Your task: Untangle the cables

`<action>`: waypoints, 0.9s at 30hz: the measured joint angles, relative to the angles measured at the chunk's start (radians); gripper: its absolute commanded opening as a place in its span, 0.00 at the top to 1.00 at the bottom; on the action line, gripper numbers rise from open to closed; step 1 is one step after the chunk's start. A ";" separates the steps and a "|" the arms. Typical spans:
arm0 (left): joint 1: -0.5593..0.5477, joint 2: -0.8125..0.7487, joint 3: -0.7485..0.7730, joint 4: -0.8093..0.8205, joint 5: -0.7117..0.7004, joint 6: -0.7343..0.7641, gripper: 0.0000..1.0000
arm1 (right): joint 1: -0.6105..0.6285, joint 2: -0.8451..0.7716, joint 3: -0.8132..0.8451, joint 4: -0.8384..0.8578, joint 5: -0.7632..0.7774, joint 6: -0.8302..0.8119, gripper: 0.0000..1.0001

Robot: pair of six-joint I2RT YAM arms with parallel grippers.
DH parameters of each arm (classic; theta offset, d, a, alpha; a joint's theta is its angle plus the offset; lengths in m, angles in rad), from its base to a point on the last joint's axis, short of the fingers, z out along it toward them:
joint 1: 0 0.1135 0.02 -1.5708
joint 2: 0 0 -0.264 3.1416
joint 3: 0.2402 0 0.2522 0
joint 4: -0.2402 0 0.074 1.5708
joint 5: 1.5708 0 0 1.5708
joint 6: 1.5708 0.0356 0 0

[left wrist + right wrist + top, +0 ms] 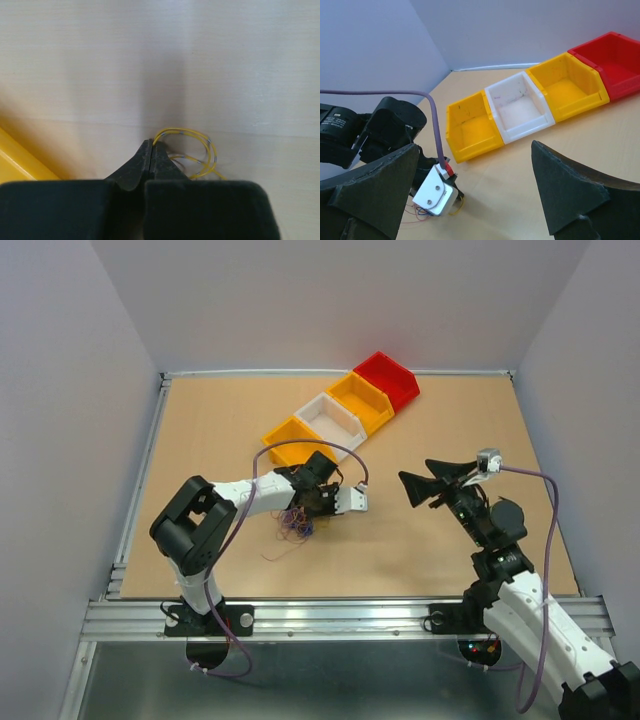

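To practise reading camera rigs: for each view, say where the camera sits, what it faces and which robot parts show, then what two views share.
Top external: above and behind the bases, looking down on the table; both arms show, left gripper at the cables, right gripper open.
Left wrist: on that wrist, facing down past shut fingers pinching a yellow cable.
Right wrist: looks between its open fingers at the bins and left arm.
Shared: top and right wrist both show the four bins.

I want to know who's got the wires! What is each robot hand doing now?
Left hand: closed, pinching a yellow cable.
Right hand: open, holding nothing.
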 measured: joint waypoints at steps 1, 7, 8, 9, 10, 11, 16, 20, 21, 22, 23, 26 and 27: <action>0.000 -0.003 0.000 -0.010 0.022 0.007 1.00 | 0.000 -0.008 0.000 0.000 0.000 0.000 0.01; 0.021 -0.114 -0.001 -0.053 0.139 0.016 1.00 | 0.000 -0.010 0.000 0.000 -0.005 0.000 0.02; 0.029 -0.151 -0.002 -0.052 0.169 0.015 1.00 | 0.000 -0.003 -0.001 0.006 -0.027 -0.001 0.01; 0.038 -0.185 -0.002 -0.052 0.189 0.014 1.00 | 0.000 0.006 -0.001 0.013 -0.045 -0.002 0.01; 0.050 -0.227 -0.004 -0.047 0.210 0.008 1.00 | 0.000 0.019 -0.004 0.032 -0.080 -0.005 0.01; 0.060 -0.272 -0.007 -0.040 0.234 0.003 1.00 | 0.000 0.031 -0.010 0.053 -0.106 -0.006 0.01; 0.093 -0.436 -0.049 0.039 0.286 -0.051 1.00 | 0.000 0.175 -0.022 0.195 -0.348 -0.012 0.08; 0.094 -0.515 -0.087 0.108 0.296 -0.120 1.00 | 0.011 0.316 -0.023 0.320 -0.484 -0.001 0.09; 0.094 -0.524 -0.091 0.116 0.296 -0.131 1.00 | 0.028 0.357 -0.023 0.358 -0.509 -0.001 0.09; 0.094 -0.536 -0.096 0.129 0.296 -0.154 1.00 | 0.049 0.398 -0.022 0.386 -0.526 -0.006 0.09; 0.094 -0.540 -0.099 0.137 0.296 -0.164 1.00 | 0.065 0.429 -0.020 0.402 -0.537 -0.010 0.09; 0.094 -0.545 -0.100 0.165 0.295 -0.200 1.00 | 0.154 0.527 -0.008 0.427 -0.548 -0.044 0.09; 0.094 -0.545 -0.101 0.171 0.296 -0.209 1.00 | 0.192 0.562 0.004 0.430 -0.548 -0.060 0.09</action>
